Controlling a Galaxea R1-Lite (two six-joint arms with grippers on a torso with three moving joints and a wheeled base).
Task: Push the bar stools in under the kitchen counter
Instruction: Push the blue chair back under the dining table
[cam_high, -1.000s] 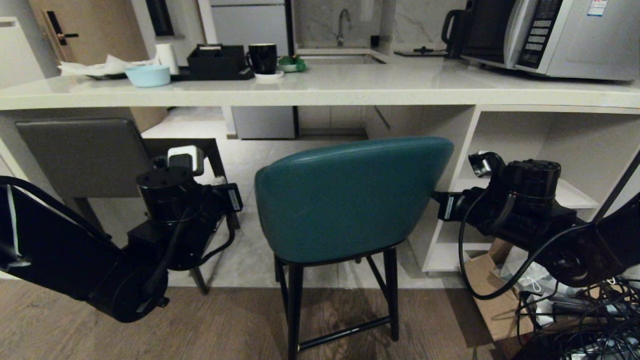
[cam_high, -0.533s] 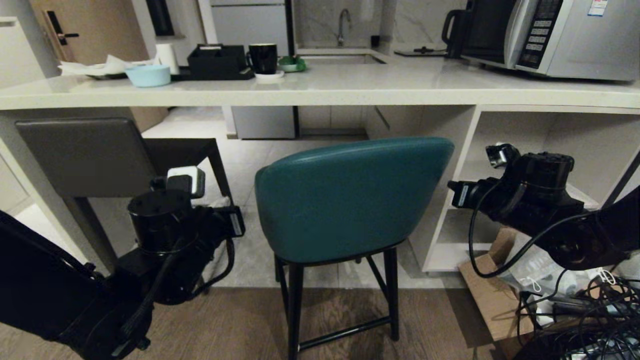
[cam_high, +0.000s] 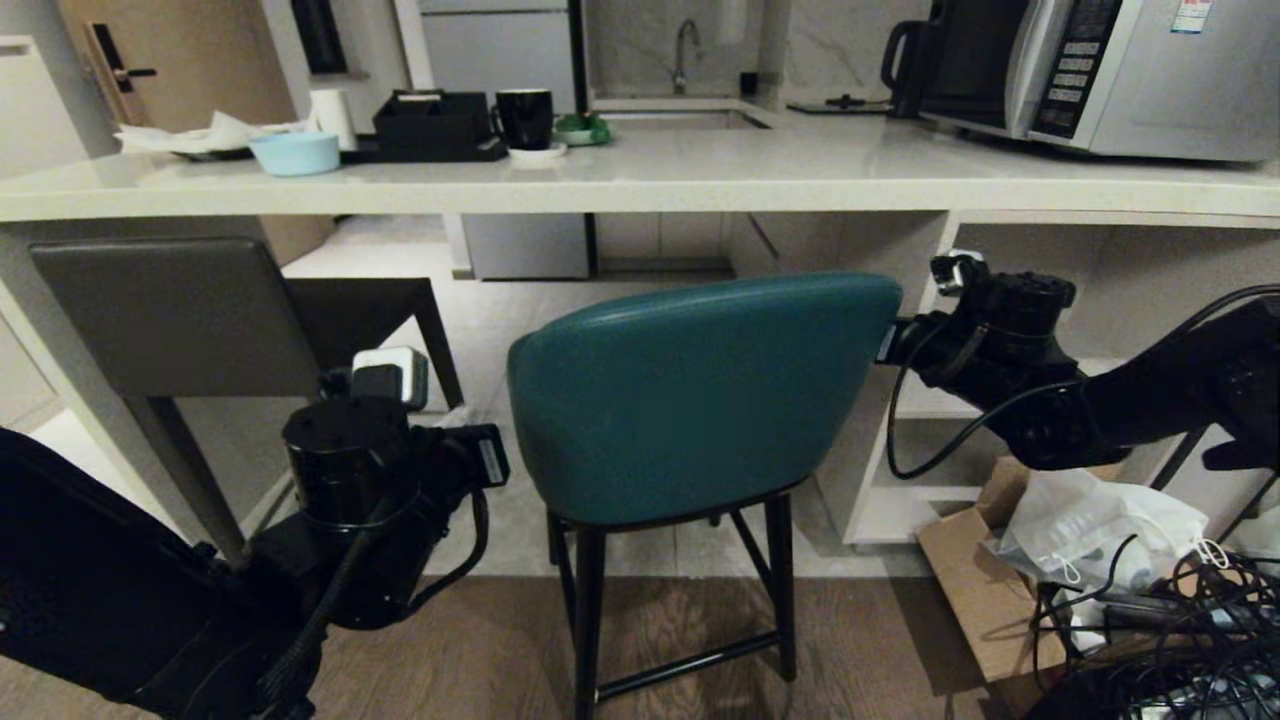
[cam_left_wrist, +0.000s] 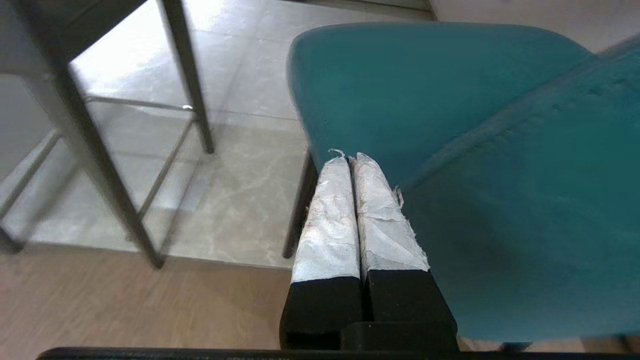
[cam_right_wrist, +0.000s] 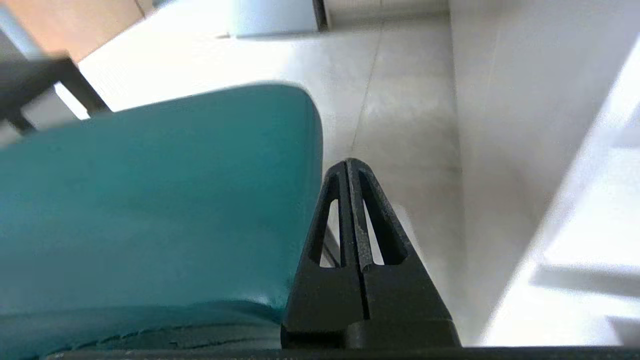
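- teal stool (cam_high: 700, 400) sits mid-frame, back just below the tabletop (cam_high: 640, 185) edge
- grey stool (cam_high: 170, 315) at left, tucked under
- left gripper (cam_left_wrist: 349, 159) and right gripper (cam_right_wrist: 350, 162) both pinched together, flanking the teal back

The nearer bar stool (cam_high: 700, 400) has a teal shell back on thin black legs; the other stool (cam_high: 170, 315) is dark grey. The kitchen counter's surface (cam_high: 760, 165) is glossy off-white. On it sit a pale blue bowl (cam_high: 295, 153), a black mug (cam_high: 524, 118) and a silver microwave (cam_high: 1130, 75). The floor turns from pale marbled tile to brown wood planks (cam_high: 450, 650). Both arms are black; crinkled white tape wraps the left gripper (cam_left_wrist: 348, 158).
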